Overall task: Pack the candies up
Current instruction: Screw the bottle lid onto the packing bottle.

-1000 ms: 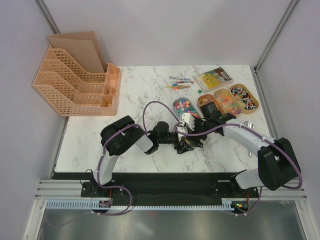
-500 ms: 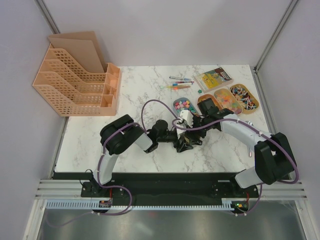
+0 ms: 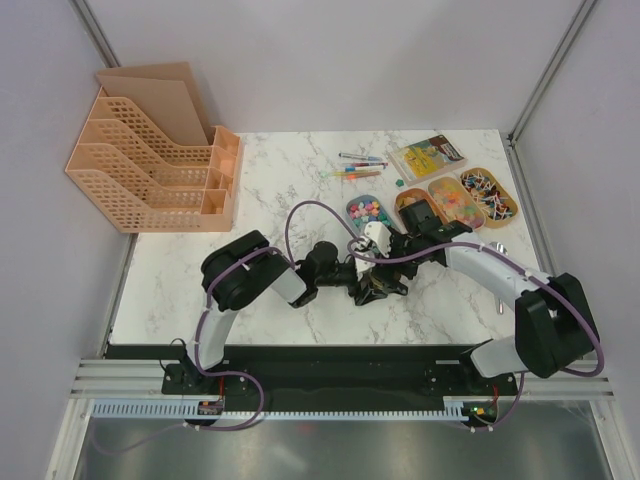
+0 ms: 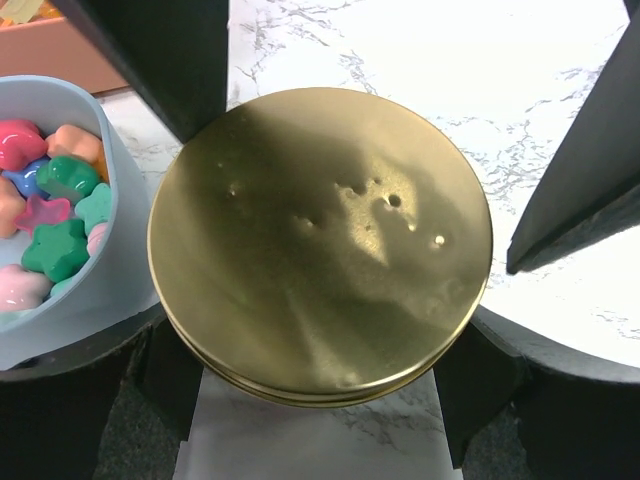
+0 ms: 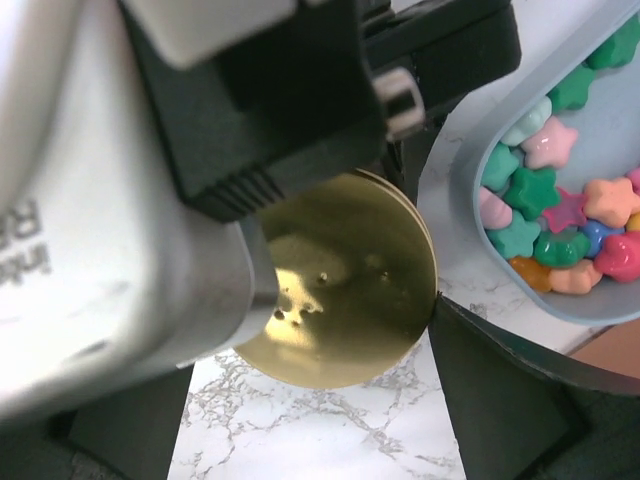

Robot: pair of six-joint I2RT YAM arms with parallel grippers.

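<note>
1. The cell is closed in by plain pale grey walls. Aluminium posts are seen rising at 10 and 2 o'clock.
2. A white marble-patterned table top with grey veining fills the middle. It is bordered at 6 o'clock by a black base plate.
3. A peach lattice file rack is set at 10 o'clock, with a brown card stood in its rearmost slot.
4. The left arm is laid low, reaching toward 3 o'clock. The right arm is bent in from 4 o'clock.
5. The left gripper is clenched on a gold lid, with its fingers pressed against opposite sides of the rim.
6. The right gripper is released. Its fingers are spread wide on either side of the lid, and one tip is set at the rim on the tray side.
7. Four oval trays are ranged at 2 o'clock: a blue-grey tray and three brown trays. The lid is placed just beside the blue-grey tray, at its 6 o'clock.
8. A yellow printed packet is laid at 1 o'clock, with coloured pens at its 9 o'clock.
9. The star-shaped candies, in pink, green, orange, blue and red, are held in the blue-grey tray. Small mixed sweets are held in the middle brown tray and white-stick lollipops in the rightmost. The contents of the leftmost brown tray cannot be made out.
10. A tiny green piece is left alone on the marble between the pens and the trays.
</note>
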